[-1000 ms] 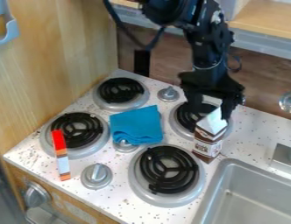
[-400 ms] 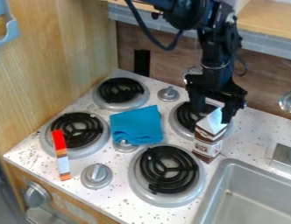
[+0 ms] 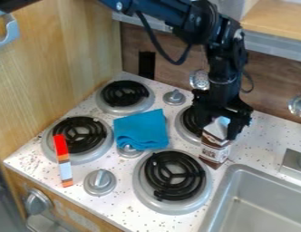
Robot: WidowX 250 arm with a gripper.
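The black gripper point(image 3: 218, 128) hangs at the right rear of the stove, its two fingers apart on either side of the top of a brown and white milk carton point(image 3: 214, 150). The carton stands upright between the right rear burner and the sink corner, its peaked top partly hidden by the gripper. Whether the fingers touch the carton cannot be told. Left of it, a folded blue cloth point(image 3: 141, 130) lies in the middle of the stove among the burners.
A red, orange and white bar point(image 3: 62, 160) lies across the edge of the left burner point(image 3: 84, 135). The front burner point(image 3: 175, 176), rear burner point(image 3: 123, 94) and knobs point(image 3: 99, 182) surround the cloth. A metal sink point(image 3: 262, 199) is at the lower right.
The gripper has come down lower around the carton's top, shifting slightly left since the last earlier frame. More of the upper arm shows at the top left. Carton, cloth and bar have stayed put.
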